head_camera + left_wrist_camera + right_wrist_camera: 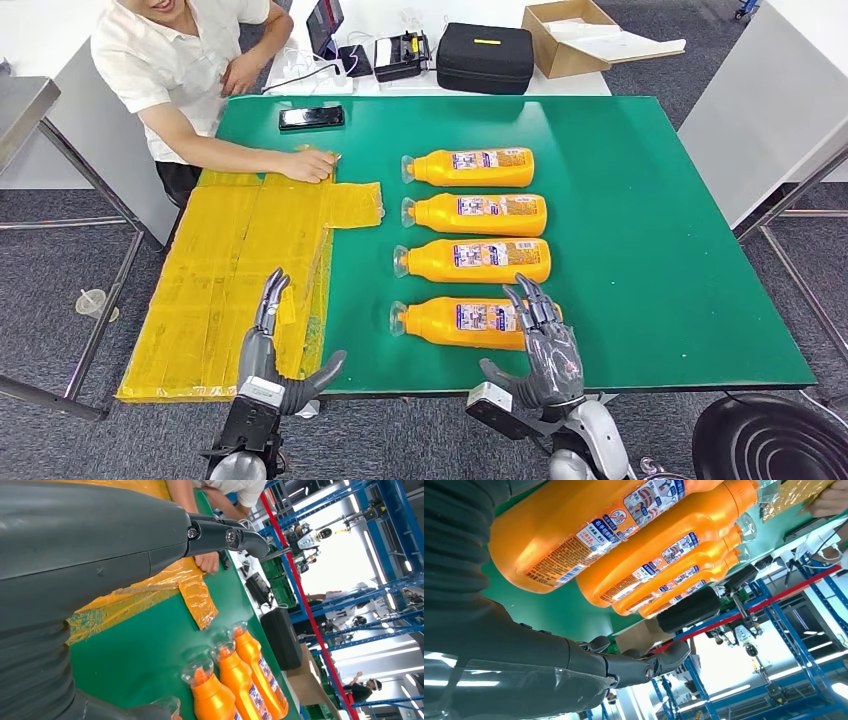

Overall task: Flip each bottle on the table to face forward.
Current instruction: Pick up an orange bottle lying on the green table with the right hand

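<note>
Bottles (470, 244) orange, clear-capped, lying in row, labels up; green table (650, 250).

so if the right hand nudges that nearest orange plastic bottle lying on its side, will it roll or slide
The nearest orange plastic bottle looks flattish, so it would probably slide rather than roll. Its glossy skin may slip under the right hand.

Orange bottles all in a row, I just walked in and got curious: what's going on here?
A humanoid robot stands at a green table where four orange bottles lie on their sides in a column, caps toward the yellow sheet. Its right hand hovers open over the nearest bottle; its left hand is open above the sheet. A person's hand rests on the sheet's far end.
</note>
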